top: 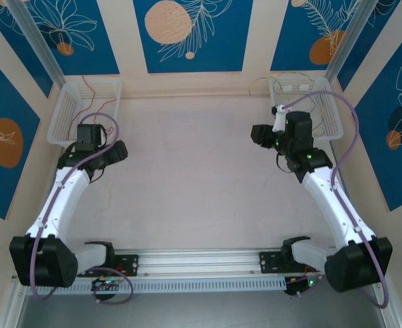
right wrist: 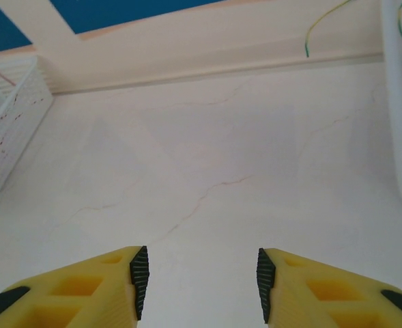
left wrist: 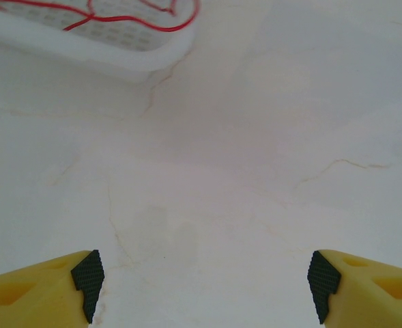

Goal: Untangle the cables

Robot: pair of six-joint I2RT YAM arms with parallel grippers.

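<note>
A table point(top: 201, 184) has two arms mounted side by side at its near edge. The left basket point(top: 63, 116) sits in the far-left corner and the right basket point(top: 332, 116) in the far-right corner, well apart. Cables point(top: 93, 92) lie inside the left basket. Another cable point(right wrist: 321, 24) trails out over the right basket's left side, along the back wall. The left gripper point(left wrist: 201, 283) hangs over the table near the left basket's near-right corner. The right gripper point(right wrist: 202, 280) hangs just left of the right basket.

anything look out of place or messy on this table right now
Nothing looks spilled or damaged. One untidy bit: thin yellow-green wires trail out past the rim of the white plastic mesh basket on the right. The thin red wires lie in the left white mesh basket.
</note>
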